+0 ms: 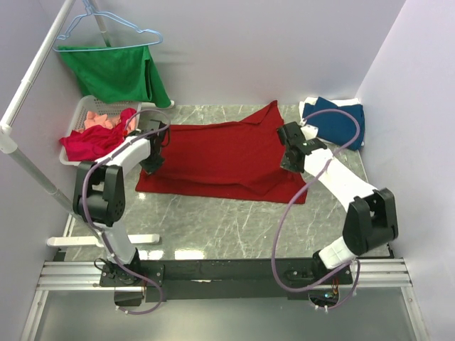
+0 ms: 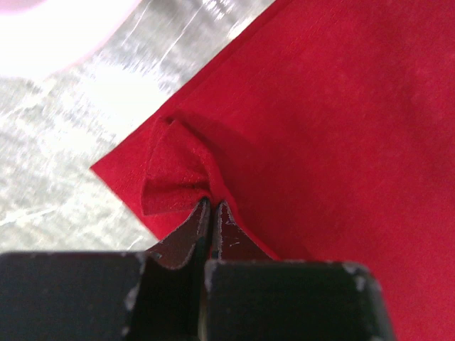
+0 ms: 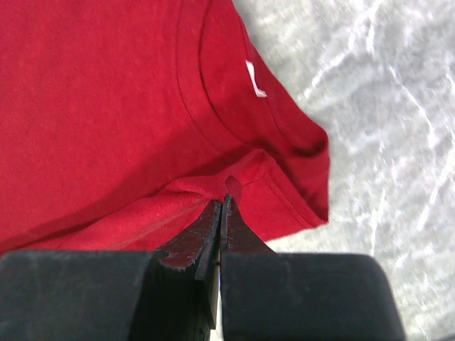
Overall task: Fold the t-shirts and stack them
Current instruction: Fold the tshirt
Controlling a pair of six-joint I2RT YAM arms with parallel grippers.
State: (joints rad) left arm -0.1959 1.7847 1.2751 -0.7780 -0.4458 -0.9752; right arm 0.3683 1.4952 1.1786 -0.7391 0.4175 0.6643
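Note:
A large deep-red t-shirt lies spread across the marble table. My left gripper is shut on a pinched fold at its left edge, near a corner. My right gripper is shut on a pinched fold at its right side, close to the collar with a white tag. A dark blue t-shirt with a white one under it lies folded at the back right. Crimson and salmon-pink shirts lie in a basket at the left.
A white laundry basket stands at the back left. A green garment on a light-blue wire hanger hangs from a white rail above it. White walls close in the back and right.

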